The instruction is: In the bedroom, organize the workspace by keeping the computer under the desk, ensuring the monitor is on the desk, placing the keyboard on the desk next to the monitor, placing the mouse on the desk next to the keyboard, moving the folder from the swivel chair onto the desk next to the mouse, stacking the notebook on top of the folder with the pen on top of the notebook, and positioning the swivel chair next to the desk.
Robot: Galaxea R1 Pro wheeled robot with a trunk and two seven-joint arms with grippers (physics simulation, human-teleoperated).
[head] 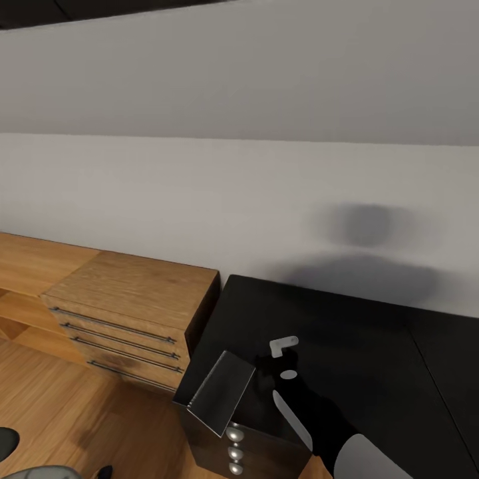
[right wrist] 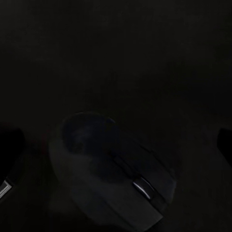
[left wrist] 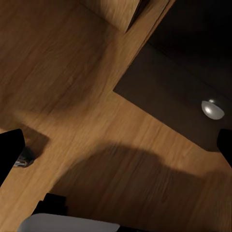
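Observation:
The mouse [right wrist: 113, 171], a dark oval with a scroll wheel, lies on the glossy black desk [right wrist: 116, 43] in the right wrist view. My right gripper [right wrist: 116, 140] is open above it, its fingertips [right wrist: 9, 145] wide apart and clear of the mouse. In the head view the right gripper [head: 278, 362] hovers over the left part of the desk [head: 372, 346], dark against the dark top. My left gripper [left wrist: 116, 150] is open over the wooden floor with nothing between its fingers. Part of the grey swivel chair [left wrist: 67, 223] shows below it, and also in the head view's lower left corner [head: 33, 474].
A light wooden chest [head: 133, 299] with long bar handles stands left of the desk against the white wall. The desk's dark drawers with round silver knobs [head: 234, 436] [left wrist: 211, 108] face the wooden floor [head: 100, 426]. A slanted grey panel [head: 221, 392] hangs at the desk's near corner.

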